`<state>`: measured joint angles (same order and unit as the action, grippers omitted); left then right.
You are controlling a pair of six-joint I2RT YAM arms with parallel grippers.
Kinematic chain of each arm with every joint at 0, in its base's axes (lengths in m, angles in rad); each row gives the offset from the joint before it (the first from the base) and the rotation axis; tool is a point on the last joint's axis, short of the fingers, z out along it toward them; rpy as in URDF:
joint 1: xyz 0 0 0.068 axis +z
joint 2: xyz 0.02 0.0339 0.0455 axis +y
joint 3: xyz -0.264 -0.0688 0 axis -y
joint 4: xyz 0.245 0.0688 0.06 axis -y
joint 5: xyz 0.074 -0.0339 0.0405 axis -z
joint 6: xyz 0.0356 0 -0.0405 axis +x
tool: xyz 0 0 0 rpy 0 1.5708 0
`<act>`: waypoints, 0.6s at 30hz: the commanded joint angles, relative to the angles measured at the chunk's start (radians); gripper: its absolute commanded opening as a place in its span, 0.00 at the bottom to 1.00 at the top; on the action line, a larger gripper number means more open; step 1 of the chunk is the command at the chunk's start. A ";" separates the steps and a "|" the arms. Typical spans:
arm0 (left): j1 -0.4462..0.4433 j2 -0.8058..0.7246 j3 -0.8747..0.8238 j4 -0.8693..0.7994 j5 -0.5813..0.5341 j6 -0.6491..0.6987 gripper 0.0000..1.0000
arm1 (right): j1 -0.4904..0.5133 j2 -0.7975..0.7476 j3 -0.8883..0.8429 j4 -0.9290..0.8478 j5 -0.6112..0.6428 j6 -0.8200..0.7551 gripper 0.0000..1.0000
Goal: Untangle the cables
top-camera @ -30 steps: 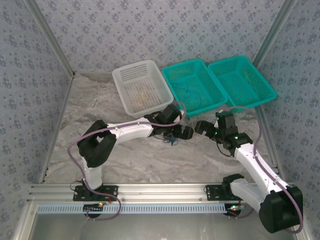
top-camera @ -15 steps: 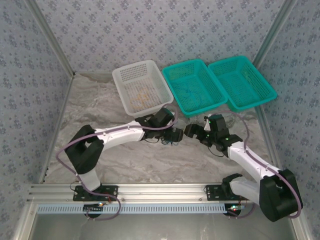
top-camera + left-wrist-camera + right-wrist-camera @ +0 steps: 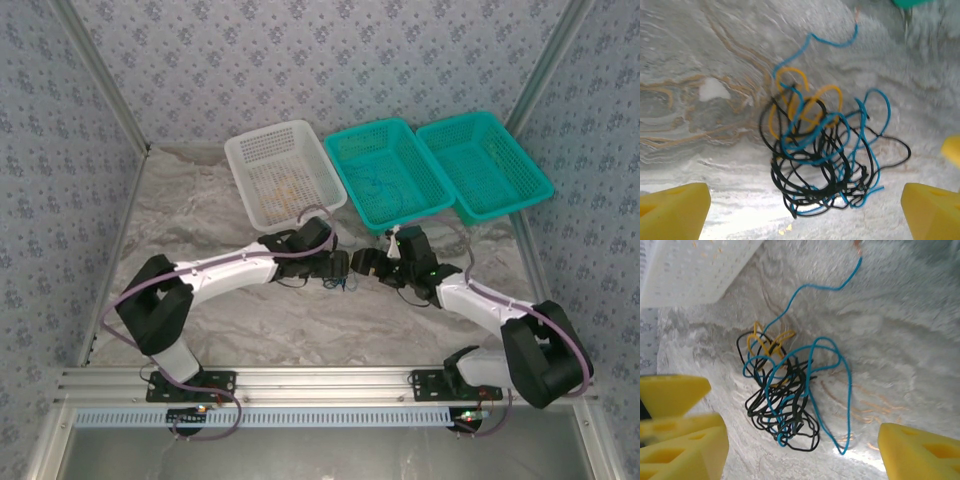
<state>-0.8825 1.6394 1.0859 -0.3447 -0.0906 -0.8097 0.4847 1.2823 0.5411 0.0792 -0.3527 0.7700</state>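
The cables (image 3: pixel 820 150) are just lying loose on the marbled table cover (image 3: pixel 250 320), not in any basket. It's a small knotted clump of black, blue and yellow-orange wire. The black is bunched at the near end, the yellow loops sit further up, and one long blue tail snakes off away from the pile and ends in a bare-looking tip. From the top camera the clump sits right between the two gripper heads. It's on the arms' side of the spot where the white basket and the middle teal one meet.

The left gripper (image 3: pixel 805 200) is spread wide with a yellow finger out at each side of the clump, and nothing is pinched. Same deal for the right gripper (image 3: pixel 802 437): fingers far apart, wires lying in the space between them, not gripped. The two grippers face each other almost tip to tip over the wires.

Three baskets sit in a row at the far side:
- **The white basket (image 3: pixel 241 185)**, on the left, has a few small yellow-orange bits on its floor. They're too small to say exactly what they are.
- **The middle teal basket (image 3: pixel 365 130)** has a thin blue wire lying in it.
- **The right-hand teal basket (image 3: pixel 457 120)** sits snug against the middle one, side to side.
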 commanded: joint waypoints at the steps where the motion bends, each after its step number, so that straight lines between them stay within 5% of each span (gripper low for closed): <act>1: 0.030 -0.043 -0.030 0.075 0.016 -0.108 0.97 | 0.016 0.042 0.014 0.041 -0.020 0.011 0.76; 7: 0.034 0.036 0.041 -0.006 0.023 -0.117 0.93 | 0.035 0.095 0.039 0.050 -0.003 0.007 0.64; 18: 0.026 0.084 0.061 0.035 0.063 -0.109 0.60 | 0.041 0.122 0.030 0.123 0.054 0.015 0.36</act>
<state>-0.8494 1.6970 1.1084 -0.3134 -0.0578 -0.9295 0.5198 1.3903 0.5526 0.1600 -0.3271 0.7887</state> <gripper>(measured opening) 0.613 0.371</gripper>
